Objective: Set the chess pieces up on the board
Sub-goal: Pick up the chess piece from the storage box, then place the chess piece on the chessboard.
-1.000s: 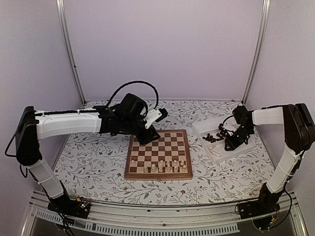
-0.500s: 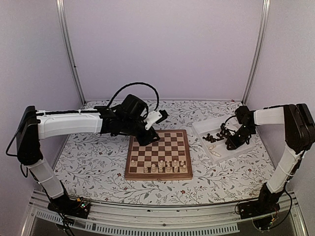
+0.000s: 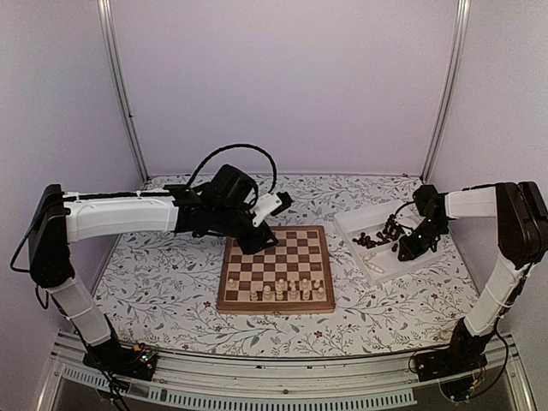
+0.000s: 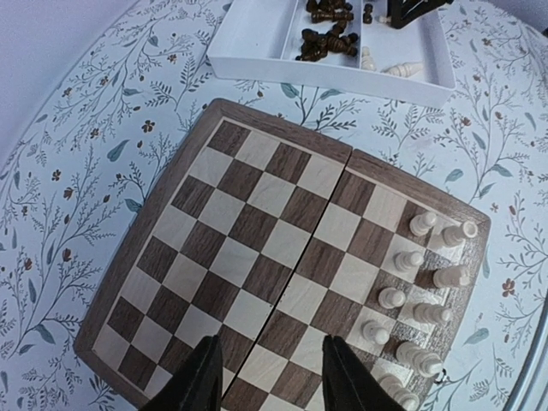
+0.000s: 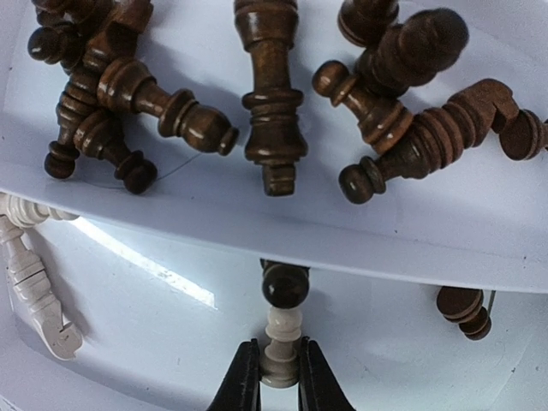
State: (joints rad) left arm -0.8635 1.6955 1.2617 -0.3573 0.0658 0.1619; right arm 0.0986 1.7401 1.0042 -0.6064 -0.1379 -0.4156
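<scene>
The chessboard [image 3: 276, 268] lies mid-table, with several cream pieces [image 3: 282, 291] on its two near rows; they also show in the left wrist view [image 4: 411, 295] on the board [image 4: 257, 223]. My left gripper [image 3: 259, 242] hovers open and empty over the board's far left corner; its dark fingers [image 4: 204, 381] frame bare squares. My right gripper [image 3: 404, 252] is inside the white tray [image 3: 377, 267], shut on a cream pawn [image 5: 281, 347] whose head touches a dark pawn [image 5: 285, 285]. Several dark pieces [image 5: 272, 94] lie in the compartment beyond a divider.
The white partitioned tray [image 4: 257, 43] stands right of the board. Cream pieces [image 5: 30, 282] lie loose at the left of the pawn's compartment; another dark piece [image 5: 462, 308] lies at its right. The cloth is floral. Metal frame posts stand behind.
The right gripper has shifted slightly to the right inside the tray. The left arm has barely moved.
</scene>
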